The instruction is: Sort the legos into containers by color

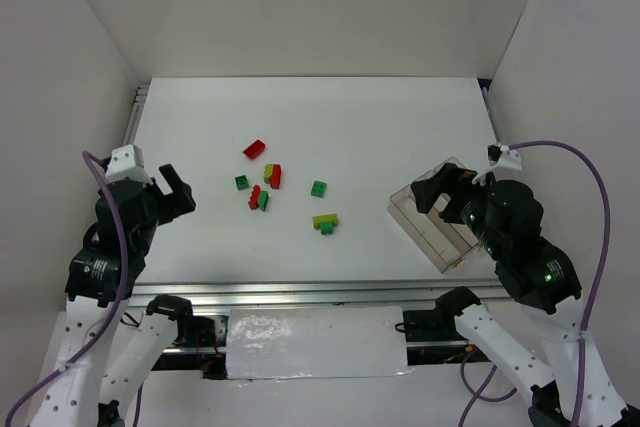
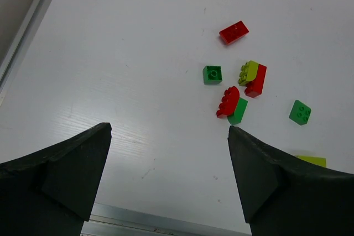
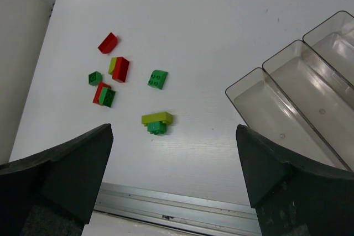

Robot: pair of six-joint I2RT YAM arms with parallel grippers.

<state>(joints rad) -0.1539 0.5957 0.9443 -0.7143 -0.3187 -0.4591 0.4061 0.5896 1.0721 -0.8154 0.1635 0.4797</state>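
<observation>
Both grippers are spread wide and hold nothing. The left gripper (image 2: 168, 131) hangs above the white bench (image 1: 400, 117) close to its left edge, beside the aluminium side rail (image 1: 138, 112). The right gripper (image 3: 174, 131) hangs at the right side, over the clear tray (image 1: 416, 237).

**Tray.** It has three long parallel compartments. It sits skewed to the bench edges, close to the right edge and not far from the near rail (image 1: 300, 292).

**Legos.** All lie loose on the middle-left of the bench, well apart from the tray.
- A lone red brick (image 1: 254, 149) lies farthest back.
- In front of it is a yellow-green and red pair (image 1: 272, 175), the two touching.
- A small dark green brick (image 1: 241, 182) lies just left of that pair and is the piece nearest the left gripper.
- A red and green pair (image 1: 258, 199), also touching, lies just in front.
- A single green brick (image 1: 318, 188) lies alone to the right.
- A yellow-green brick (image 1: 325, 218) rests on a green one. This piece is closest to both the near rail and the tray.

**Open room.** You have a broad bare area between the red brick and the rear edge. A bare band separates the cluster from the tray, and another separates the left gripper from the small dark green brick. The bench is also bare from the stacked piece to the near rail.
</observation>
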